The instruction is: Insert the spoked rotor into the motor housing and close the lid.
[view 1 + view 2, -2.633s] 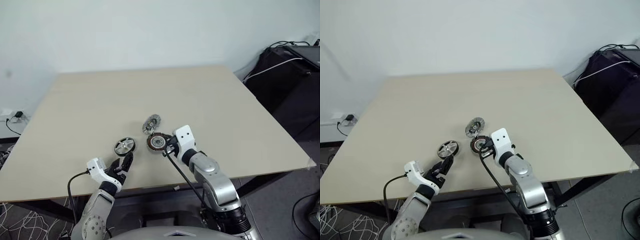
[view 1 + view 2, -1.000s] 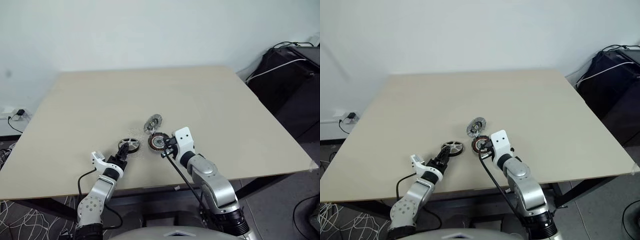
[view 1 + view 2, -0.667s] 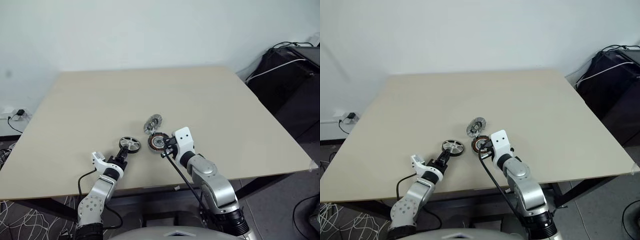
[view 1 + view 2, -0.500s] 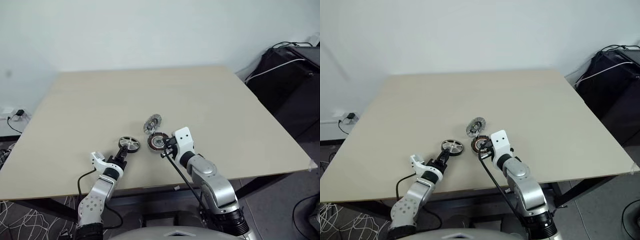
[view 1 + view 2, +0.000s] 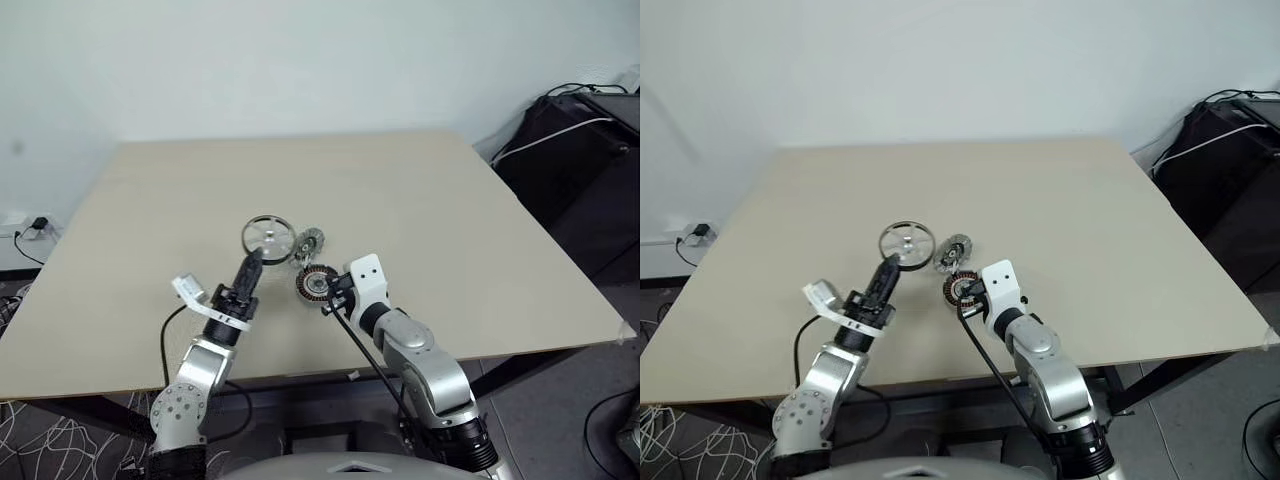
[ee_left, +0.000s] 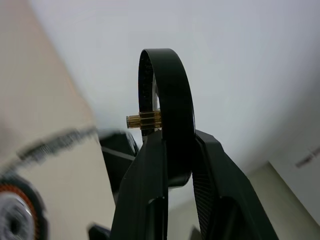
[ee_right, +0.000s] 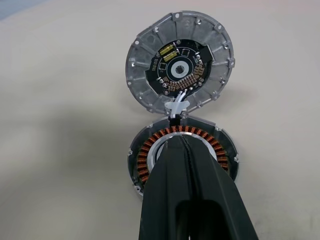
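Above surface (image 5: 480, 220), left hand (image 5: 250, 267) grips spoked rotor (image 5: 267, 238) by lower rim, fingers pinched on it, wheel raised clear. Right hand (image 5: 328, 290) fully closed, tips held above middle of motor housing (image 7: 150, 150). Lid (image 7: 180, 62) lies open just behind housing, joined by short white wires.

At lower left of the head view, the left gripper (image 5: 252, 262) is angling upward, its two black fingers pinching a wheel's rim. Just right of centre, the right gripper (image 5: 326, 290) is reaching forward and down, its fingers (image 7: 186, 165) pressed together.
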{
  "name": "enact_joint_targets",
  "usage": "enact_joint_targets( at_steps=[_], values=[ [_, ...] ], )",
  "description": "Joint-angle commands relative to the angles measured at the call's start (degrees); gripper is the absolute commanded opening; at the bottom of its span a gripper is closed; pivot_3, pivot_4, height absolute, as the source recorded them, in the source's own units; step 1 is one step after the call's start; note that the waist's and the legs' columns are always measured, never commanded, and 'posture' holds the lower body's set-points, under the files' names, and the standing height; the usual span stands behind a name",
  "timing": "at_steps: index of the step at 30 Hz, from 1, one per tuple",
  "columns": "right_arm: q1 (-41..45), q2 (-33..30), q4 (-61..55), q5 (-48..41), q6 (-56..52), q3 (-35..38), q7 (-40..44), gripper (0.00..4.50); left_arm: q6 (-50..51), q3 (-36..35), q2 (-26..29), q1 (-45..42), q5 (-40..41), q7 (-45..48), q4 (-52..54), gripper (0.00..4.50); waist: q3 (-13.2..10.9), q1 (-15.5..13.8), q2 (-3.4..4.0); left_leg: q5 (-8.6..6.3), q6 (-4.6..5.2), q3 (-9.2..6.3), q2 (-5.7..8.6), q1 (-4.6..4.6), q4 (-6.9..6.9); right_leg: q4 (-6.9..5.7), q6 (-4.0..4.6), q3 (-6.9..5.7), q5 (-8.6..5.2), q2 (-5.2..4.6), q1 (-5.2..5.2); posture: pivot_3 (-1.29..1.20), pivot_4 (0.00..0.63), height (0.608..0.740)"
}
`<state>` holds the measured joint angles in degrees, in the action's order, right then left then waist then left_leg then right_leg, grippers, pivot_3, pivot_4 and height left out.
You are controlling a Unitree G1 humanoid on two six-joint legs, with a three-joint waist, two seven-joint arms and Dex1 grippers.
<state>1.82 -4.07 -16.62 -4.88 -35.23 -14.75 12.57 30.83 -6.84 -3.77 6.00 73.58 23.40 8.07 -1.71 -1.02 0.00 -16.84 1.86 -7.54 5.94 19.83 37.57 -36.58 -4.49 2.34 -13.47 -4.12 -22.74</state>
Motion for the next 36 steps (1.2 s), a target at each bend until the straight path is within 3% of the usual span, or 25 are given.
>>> enact_joint_targets(
  at_steps=[1, 18, 36],
  values=[
    [-0.12, 0.09, -3.52, -0.60, 1.81, 1.03, -0.06, 0.00, 2.90, 1.69, -1.78, -3.80, -0.59, -2.22, -3.11, 0.36, 0.00, -0.04, 0.00, 0.01, 0.01, -0.01, -0.02, -0.01, 0.00, -0.02, 0.00, 0.00, 0.00, 0.02, 0.00, 0.00, 0.000, 0.740],
    [-6.74, -2.34, -8.69, -1.30, 0.71, 5.14, -0.79, 0.00, 3.02, 0.88, -3.93, -10.75, -12.82, -7.82, -19.21, 0.36, 0.00, -0.09, 0.00, 0.00, 0.10, -0.01, -0.08, -0.01, 0.00, -0.05, -0.07, 0.05, -0.05, 0.09, -0.04, 0.00, 0.000, 0.740],
    [-6.42, -1.79, -8.61, -1.25, 0.01, 4.15, -1.25, 0.00, 8.91, 1.06, -5.37, -11.80, -11.20, -3.24, -20.62, 0.36, 0.00, -0.06, 0.00, 0.05, 0.05, -0.01, -0.08, 0.01, 0.02, -0.06, 0.02, 0.06, 0.00, 0.08, -0.05, 0.00, 0.000, 0.740]
  ],
)
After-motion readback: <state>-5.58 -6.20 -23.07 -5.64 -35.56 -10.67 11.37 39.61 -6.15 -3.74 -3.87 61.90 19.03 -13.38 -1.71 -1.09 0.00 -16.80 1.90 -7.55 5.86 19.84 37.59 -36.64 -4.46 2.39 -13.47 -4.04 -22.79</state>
